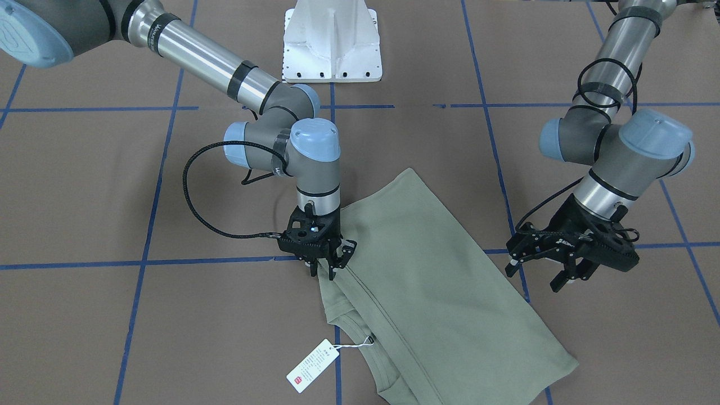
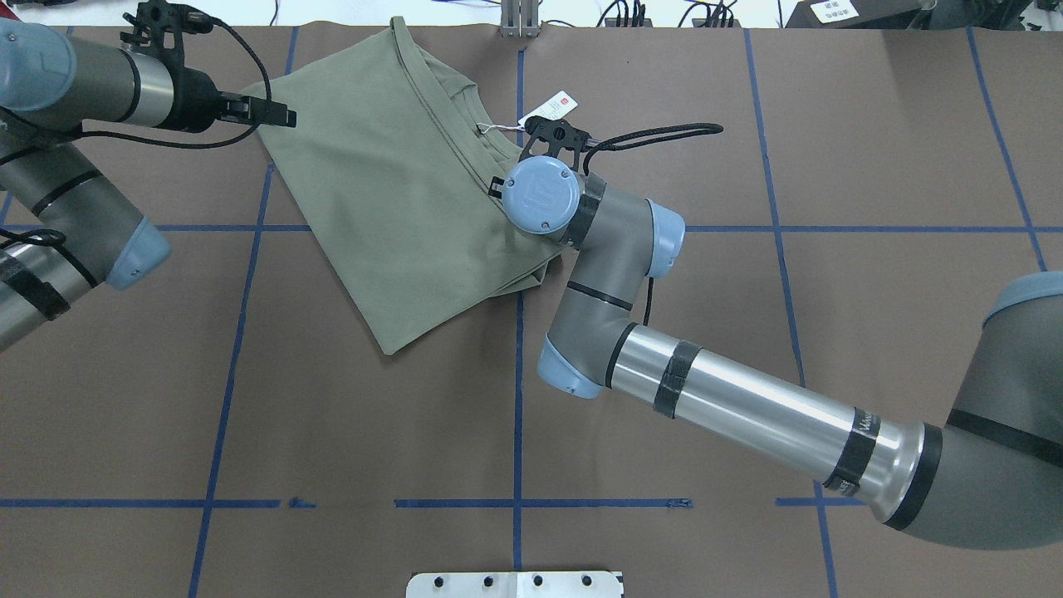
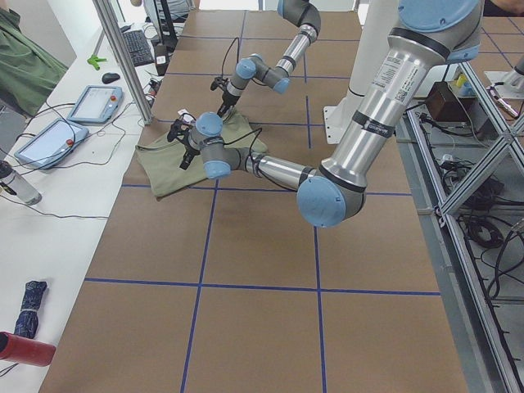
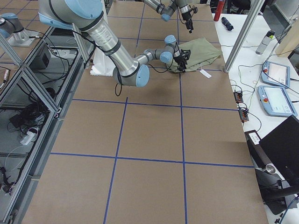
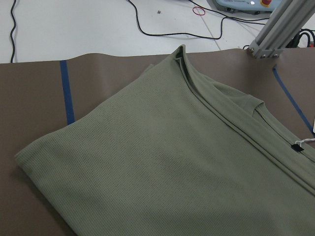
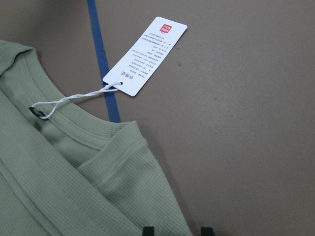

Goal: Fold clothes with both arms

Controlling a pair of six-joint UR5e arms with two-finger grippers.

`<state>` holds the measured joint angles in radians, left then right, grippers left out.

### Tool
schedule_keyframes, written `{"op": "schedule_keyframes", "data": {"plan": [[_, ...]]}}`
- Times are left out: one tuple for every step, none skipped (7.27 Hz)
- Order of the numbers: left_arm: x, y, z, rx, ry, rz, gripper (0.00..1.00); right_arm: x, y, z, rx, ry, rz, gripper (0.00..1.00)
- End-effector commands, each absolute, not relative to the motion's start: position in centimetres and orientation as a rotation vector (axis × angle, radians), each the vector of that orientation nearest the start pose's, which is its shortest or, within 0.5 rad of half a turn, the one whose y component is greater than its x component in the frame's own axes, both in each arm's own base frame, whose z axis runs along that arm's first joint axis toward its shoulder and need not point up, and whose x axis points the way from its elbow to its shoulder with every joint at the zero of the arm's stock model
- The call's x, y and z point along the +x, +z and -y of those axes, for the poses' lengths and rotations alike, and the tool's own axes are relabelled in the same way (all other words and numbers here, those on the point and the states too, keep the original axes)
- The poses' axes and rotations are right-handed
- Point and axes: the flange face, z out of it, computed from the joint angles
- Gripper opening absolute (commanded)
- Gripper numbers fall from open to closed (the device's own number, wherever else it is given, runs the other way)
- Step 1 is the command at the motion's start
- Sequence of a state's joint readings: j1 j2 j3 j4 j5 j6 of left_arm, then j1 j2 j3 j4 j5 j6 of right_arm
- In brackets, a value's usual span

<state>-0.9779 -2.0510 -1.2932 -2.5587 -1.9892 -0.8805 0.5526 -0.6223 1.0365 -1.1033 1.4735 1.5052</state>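
The sage-green shirt [image 1: 439,281] lies folded on the brown table, neck towards the far edge in the overhead view [image 2: 399,191]. Its white hang tag [image 1: 312,365] with a red mark lies on the table beside the collar, and is clear in the right wrist view [image 6: 147,54]. My right gripper [image 1: 324,271] points down at a slant at the shirt's folded edge near the collar, fingers apart, and the fingertips [image 6: 147,230] straddle that edge. My left gripper [image 1: 537,275] is open and empty, hovering just off the shirt's opposite side [image 2: 282,115]. The left wrist view shows the shirt [image 5: 172,162], the table and the bench beyond.
Blue tape lines [image 1: 225,260] grid the table. The white pedestal base [image 1: 332,42] stands at the robot's side. A side bench with tablets [image 3: 57,123], cables and an aluminium post [image 3: 123,57] runs along the far edge. The right arm's elbow [image 2: 573,365] hangs over mid-table.
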Motion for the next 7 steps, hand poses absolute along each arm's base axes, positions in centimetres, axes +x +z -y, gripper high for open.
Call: {"op": "schedule_keyframes", "data": {"plan": [[31.6,40.2,63.4,0.62,-0.002,-1.056,1.0,-64.4,23.8,56.5,0.36,0.491,0.82,0.0],[31.6,40.2,63.4,0.62,-0.002,-1.056,1.0,-63.8,22.2,56.9,0.373,0.466,0.834,0.0],[31.6,40.1,63.4,0.621,-0.001,-1.057,1.0,-63.3,21.2,56.5,0.361,0.445,0.84,0.0],[31.6,40.1,63.4,0.621,-0.001,-1.057,1.0,-61.4,21.0,55.1,0.346,0.439,0.836,0.0],[31.5,40.0,63.4,0.621,-0.002,-1.058,1.0,-59.1,22.7,52.0,0.34,0.427,0.849,0.0],[31.6,40.0,63.3,0.62,-0.001,-1.059,1.0,-57.5,24.7,48.2,0.341,0.405,0.866,0.0],[31.5,39.9,63.3,0.621,-0.001,-1.06,1.0,-56.7,25.3,43.7,0.357,0.378,0.856,0.0]]}}
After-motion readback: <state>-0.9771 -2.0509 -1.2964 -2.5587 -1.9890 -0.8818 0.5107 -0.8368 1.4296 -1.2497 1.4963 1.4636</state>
